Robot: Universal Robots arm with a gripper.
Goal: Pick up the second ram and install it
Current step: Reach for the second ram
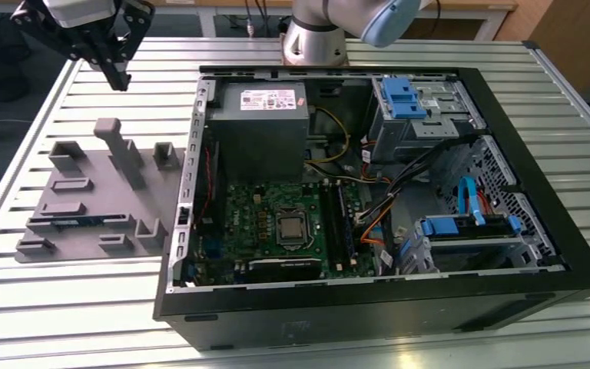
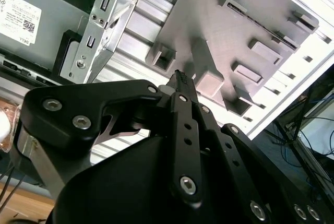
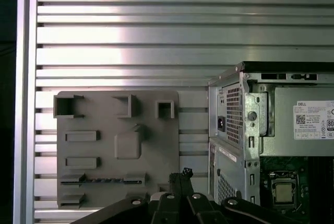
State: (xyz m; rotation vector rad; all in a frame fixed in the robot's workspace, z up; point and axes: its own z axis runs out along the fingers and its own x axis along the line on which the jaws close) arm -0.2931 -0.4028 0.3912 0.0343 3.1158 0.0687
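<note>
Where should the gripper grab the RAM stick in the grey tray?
Probably pinch the second ram across its flat faces at mid-length, from straight above: it appears to stand on edge in the grey tray, with blocks holding both ends.

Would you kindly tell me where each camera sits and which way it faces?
Exterior view: off the arm, looking down on the open computer case, grey holder tray, arm base and claw.
First wrist view: on the wrist, facing straight down past the claw onto the tray, where the second ram lies.
Second wrist view: on the wrist, slanting along the claw toward the tray.
Shared: claw and tray, in all three.
</note>
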